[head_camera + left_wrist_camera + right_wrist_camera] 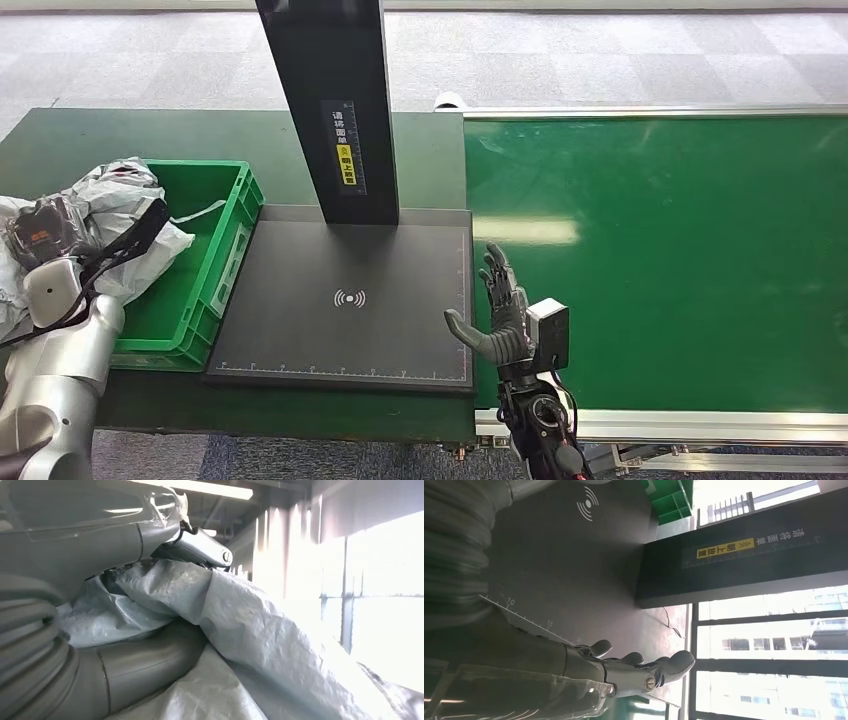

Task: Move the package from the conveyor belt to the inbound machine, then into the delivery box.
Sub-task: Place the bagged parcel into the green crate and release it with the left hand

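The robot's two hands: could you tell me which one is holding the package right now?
The left hand: it grips the crumpled grey package over the green delivery box. The right hand is open beside the scanner platform.

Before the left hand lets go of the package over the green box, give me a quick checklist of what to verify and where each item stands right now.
1. Package held by the left hand: ok, the grey bag is bunched in its grip.
2. Package over the delivery box: not ok, it hangs over the box's left edge, partly outside.
3. Box has room: ok, the visible floor is bare.
4. Inbound machine platform free: ok, nothing lies on it.
5. Right hand out of the way: ok, open at the platform's right edge.
6. Package already scanned: cannot tell.
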Robot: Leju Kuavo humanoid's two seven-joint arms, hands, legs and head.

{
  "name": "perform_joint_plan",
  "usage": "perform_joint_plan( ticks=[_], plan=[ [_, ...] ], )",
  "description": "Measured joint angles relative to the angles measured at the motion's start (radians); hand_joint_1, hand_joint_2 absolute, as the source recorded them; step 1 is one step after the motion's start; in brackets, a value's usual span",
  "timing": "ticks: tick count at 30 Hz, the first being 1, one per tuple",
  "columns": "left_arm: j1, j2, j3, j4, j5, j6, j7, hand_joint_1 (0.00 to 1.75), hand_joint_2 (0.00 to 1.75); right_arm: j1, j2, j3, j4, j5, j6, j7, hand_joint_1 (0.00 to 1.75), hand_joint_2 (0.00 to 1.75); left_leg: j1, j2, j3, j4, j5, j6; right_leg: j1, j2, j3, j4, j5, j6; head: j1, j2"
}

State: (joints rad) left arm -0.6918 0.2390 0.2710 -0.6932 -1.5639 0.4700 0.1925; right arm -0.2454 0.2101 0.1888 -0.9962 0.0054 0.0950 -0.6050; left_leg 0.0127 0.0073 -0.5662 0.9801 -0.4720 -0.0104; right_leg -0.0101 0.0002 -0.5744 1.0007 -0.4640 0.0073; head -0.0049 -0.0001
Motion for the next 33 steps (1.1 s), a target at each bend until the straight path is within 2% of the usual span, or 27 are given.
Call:
perform_joint_plan(
  ticks=[3, 6, 7, 10, 11, 13, 15, 17, 19, 21, 25, 27, 29, 33],
  plan=[
    [-0.019, 0.023, -0.03, 0.066, -0.002, -0.085, 0.025, 1.75, 1.75, 0.001, -0.004, -0.001, -0.005, 0.007, 0.011, 0.006, 0.0, 1.75, 0.0, 0.0, 0.0, 0.0, 0.0, 0.0, 0.0, 0.0, 0.0, 0.0, 0.0, 0.0, 0.0, 0.0],
    [-0.034, 0.033, -0.057, 0.109, -0.004, -0.126, 0.03, 1.75, 1.75, 0.004, -0.004, -0.002, -0.006, 0.015, 0.018, 0.01, 0.0, 1.75, 0.0, 0.0, 0.0, 0.0, 0.0, 0.0, 0.0, 0.0, 0.0, 0.0, 0.0, 0.0, 0.0, 0.0],
    [-0.038, 0.034, -0.062, 0.118, -0.004, -0.131, 0.03, 1.65, 1.75, 0.005, -0.004, -0.002, -0.006, 0.017, 0.019, 0.011, 0.0, 1.75, 0.0, 0.0, 0.0, 0.0, 0.0, 0.0, 0.0, 0.0, 0.0, 0.0, 0.0, 0.0, 0.0, 0.0],
    [-0.044, 0.036, -0.073, 0.135, -0.004, -0.121, 0.03, 0.34, 1.75, 0.008, -0.004, -0.002, -0.007, 0.021, 0.02, 0.014, 0.0, 1.75, 0.0, 0.0, 0.0, 0.0, 0.0, 0.0, 0.0, 0.0, 0.0, 0.0, 0.0, 0.0, 0.0, 0.0],
    [-0.044, 0.036, -0.076, 0.138, -0.004, -0.106, 0.03, 0.0, 1.75, 0.008, -0.004, -0.002, -0.008, 0.022, 0.02, 0.015, 0.0, 1.75, 0.0, 0.0, 0.0, 0.0, 0.0, 0.0, 0.0, 0.0, 0.0, 0.0, 0.0, 0.0, 0.0, 0.0],
    [-0.045, 0.035, -0.083, 0.14, -0.005, -0.048, 0.019, 0.0, 1.75, 0.011, -0.004, -0.002, -0.011, 0.024, 0.02, 0.018, 0.0, 1.75, 0.0, 0.0, 0.0, 0.0, 0.0, 0.0, 0.0, 0.0, 0.0, 0.0, 0.0, 0.0, 0.0, 0.0],
    [-0.046, 0.032, -0.088, 0.139, 0.002, 0.049, -0.013, 0.0, 1.75, 0.015, -0.004, -0.003, -0.018, 0.027, 0.02, 0.021, 0.0, 1.75, 0.0, 0.0, 0.0, 0.0, 0.0, 0.0, 0.0, 0.0, 0.0, 0.0, 0.0, 0.0, 0.0, 0.0],
    [-0.04, 0.024, -0.09, 0.116, 0.023, 0.153, -0.072, 0.0, 1.75, 0.02, -0.004, -0.003, -0.025, 0.03, 0.019, 0.025, 0.0, 1.75, 0.0, 0.0, 0.0, 0.0, 0.0, 0.0, 0.0, 0.0, 0.0, 0.0, 0.0, 0.0, 0.0, 0.0],
    [-0.024, 0.011, -0.09, 0.049, 0.045, 0.213, -0.136, 0.0, 1.75, 0.023, -0.003, -0.003, -0.031, 0.03, 0.019, 0.028, 0.0, 1.75, 0.0, 0.0, -0.001, 0.0, 0.0, 0.0, 0.0, 0.0, 0.0, 0.0, 0.0, 0.0, 0.0, 0.0],
    [-0.013, -0.001, -0.09, -0.019, 0.058, 0.228, -0.17, 0.0, 1.75, 0.026, -0.003, -0.003, -0.034, 0.031, 0.018, 0.03, 0.0, 1.75, 0.0, 0.0, -0.001, 0.0, 0.0, 0.0, 0.0, 0.0, 0.0, 0.0, 0.0, 0.0, 0.0, 0.0],
    [0.0, -0.015, -0.089, -0.094, 0.066, 0.23, -0.186, 0.0, 1.75, 0.029, -0.002, -0.004, -0.039, 0.031, 0.018, 0.032, 0.0, 1.75, 0.0, 0.0, -0.001, 0.0, 0.0, 0.0, 0.0, 0.0, 0.0, 0.0, 0.0, 0.0, 0.0, 0.0],
    [0.019, -0.026, -0.079, -0.149, 0.078, 0.23, -0.235, 0.0, 1.75, 0.03, -0.002, -0.004, -0.039, 0.031, 0.016, 0.034, 0.0, 1.75, 0.0, 0.0, -0.001, 0.0, 0.0, 0.0, 0.0, 0.0, -0.001, 0.0, 0.0, 0.0, 0.0, 0.0],
    [0.047, -0.054, -0.049, -0.242, 0.098, 0.23, -0.351, 0.0, 1.75, 0.03, -0.002, -0.003, -0.039, 0.029, 0.013, 0.034, 0.0, 1.75, 0.0, 0.0, -0.001, 0.0, 0.0, 0.0, 0.0, 0.0, -0.001, 0.0, 0.0, 0.0, 0.0, 0.0],
    [0.084, -0.149, 0.063, -0.446, 0.143, 0.231, -0.687, 0.0, 1.75, 0.028, -0.003, 0.0, -0.037, 0.015, 0.009, 0.029, 0.0, 1.75, 0.0, 0.0, -0.002, 0.0, 0.0, 0.0, 0.0, 0.0, -0.001, 0.0, 0.0, 0.0, 0.0, 0.0]
  ],
)
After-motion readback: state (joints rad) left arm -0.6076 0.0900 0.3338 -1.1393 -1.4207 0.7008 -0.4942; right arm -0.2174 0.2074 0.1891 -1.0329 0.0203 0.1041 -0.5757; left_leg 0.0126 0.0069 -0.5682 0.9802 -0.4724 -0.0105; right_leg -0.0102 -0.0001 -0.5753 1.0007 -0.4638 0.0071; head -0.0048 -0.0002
